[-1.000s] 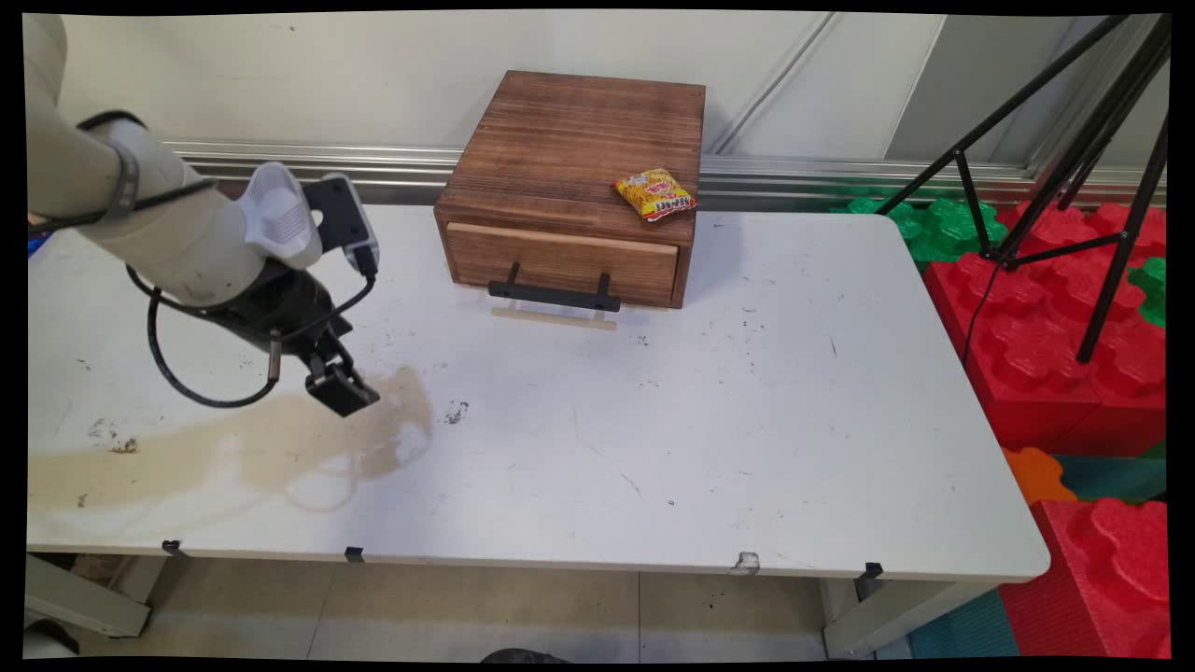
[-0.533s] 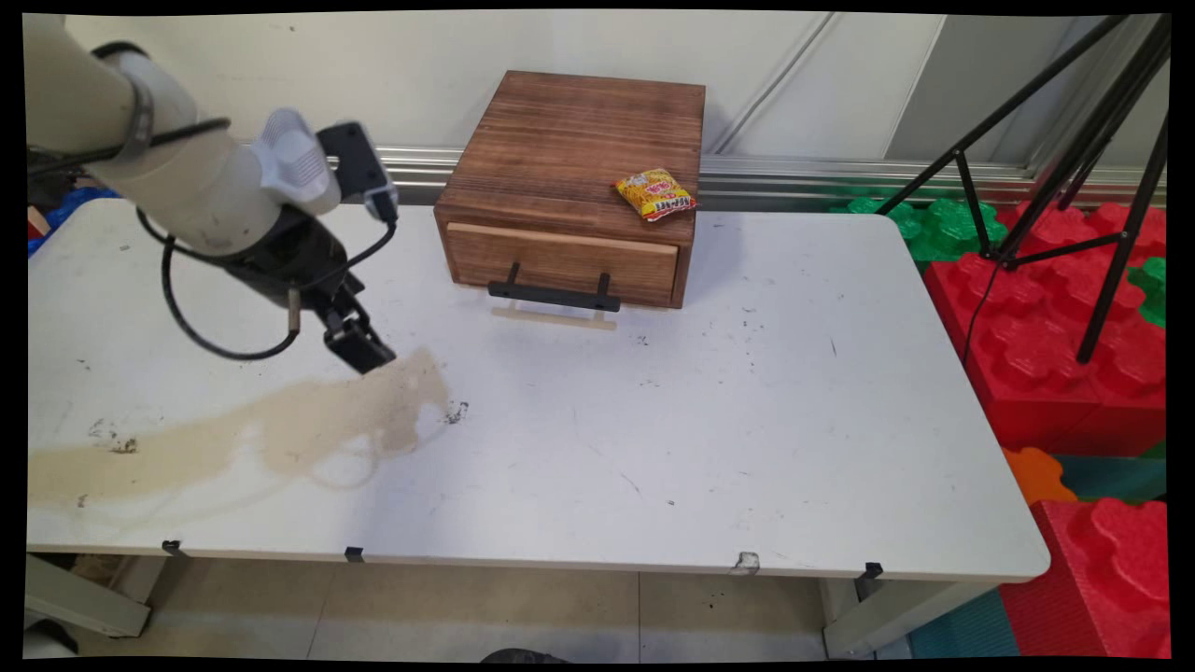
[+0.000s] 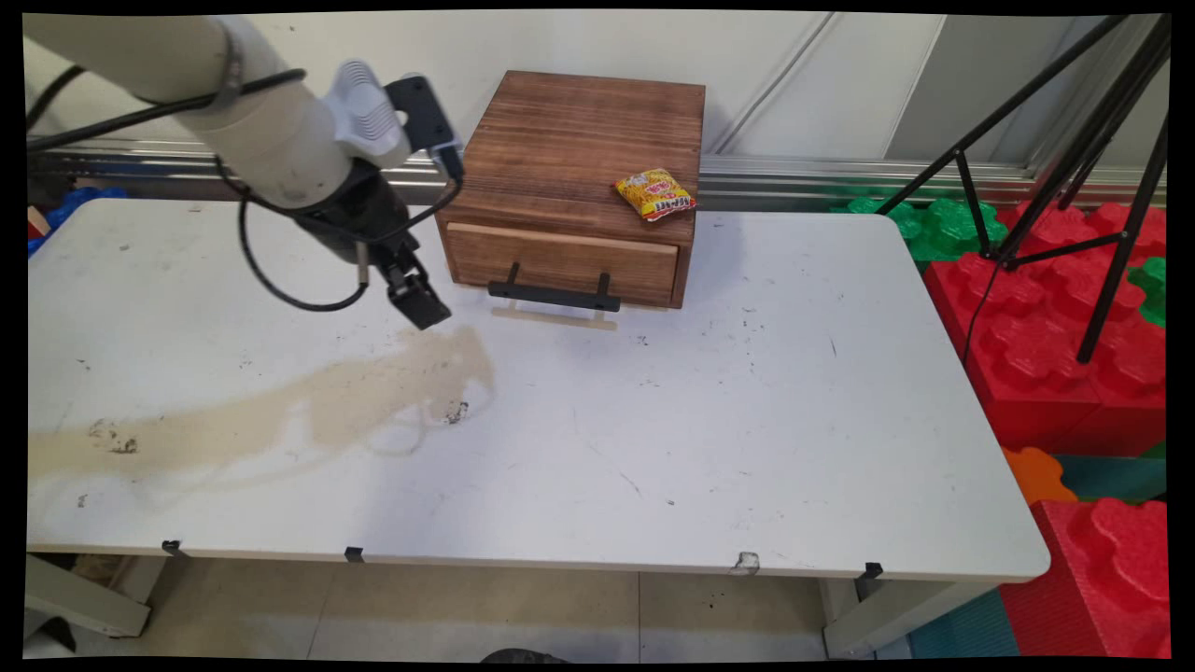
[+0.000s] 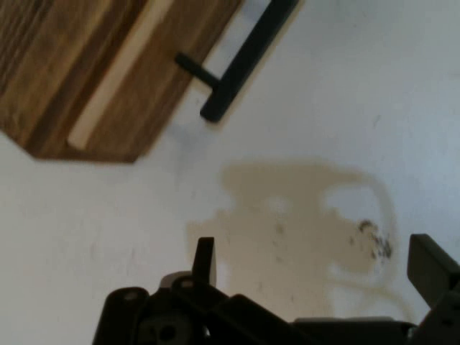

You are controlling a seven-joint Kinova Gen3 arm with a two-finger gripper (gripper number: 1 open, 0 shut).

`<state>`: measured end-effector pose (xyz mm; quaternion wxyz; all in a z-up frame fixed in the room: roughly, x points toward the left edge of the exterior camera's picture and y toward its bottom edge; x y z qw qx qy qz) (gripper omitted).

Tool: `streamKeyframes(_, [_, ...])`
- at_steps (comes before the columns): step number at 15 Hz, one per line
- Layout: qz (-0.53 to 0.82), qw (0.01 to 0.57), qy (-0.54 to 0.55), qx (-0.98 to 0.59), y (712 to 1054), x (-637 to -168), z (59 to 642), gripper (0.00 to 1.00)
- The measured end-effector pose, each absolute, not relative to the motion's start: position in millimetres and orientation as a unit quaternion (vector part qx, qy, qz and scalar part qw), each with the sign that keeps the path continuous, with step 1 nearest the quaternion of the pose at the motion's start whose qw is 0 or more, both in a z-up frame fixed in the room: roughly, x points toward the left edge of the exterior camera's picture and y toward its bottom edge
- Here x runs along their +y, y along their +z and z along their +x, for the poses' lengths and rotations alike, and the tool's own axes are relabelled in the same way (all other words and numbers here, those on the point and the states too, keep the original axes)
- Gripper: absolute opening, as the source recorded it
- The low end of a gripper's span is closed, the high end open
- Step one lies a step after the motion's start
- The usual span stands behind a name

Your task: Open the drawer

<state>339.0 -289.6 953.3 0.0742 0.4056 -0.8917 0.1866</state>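
Observation:
My black gripper [image 3: 420, 304] hangs over the white table [image 3: 709, 439], just left of the wooden drawer box [image 3: 579, 149] and close to its front left corner. It is open and holds nothing; in the hand view the gripper [image 4: 316, 253] has its fingers [image 4: 205, 257] wide apart. The drawer [image 3: 560, 261] is closed, and its black bar handle [image 3: 555, 294] sticks out in front. In the hand view the box [image 4: 93, 72] and handle [image 4: 241, 61] lie ahead at the upper left. A yellow snack packet [image 3: 655, 194] lies on top of the box at its right front.
A tan shadow patch [image 3: 373, 401] with a small dark smudge [image 3: 456, 413] lies on the table under the arm. Black tripod legs [image 3: 1074, 140] stand at the right over red and green foam blocks [image 3: 1046, 355]. A wall rail runs behind the table.
The arm has swung up and to the right, carrying the gripper from the table's left middle to beside the box's front left corner. The tan shadow shifted right with it.

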Motion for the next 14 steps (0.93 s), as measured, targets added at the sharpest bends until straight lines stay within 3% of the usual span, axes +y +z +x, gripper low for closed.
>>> streamKeyframes(7, [0.372, 0.076, 0.188, -0.906, 939, -324, 323, 1.00])
streamKeyframes(14, [0.335, 0.077, 0.178, -0.922, 903, -366, 307, 1.00])
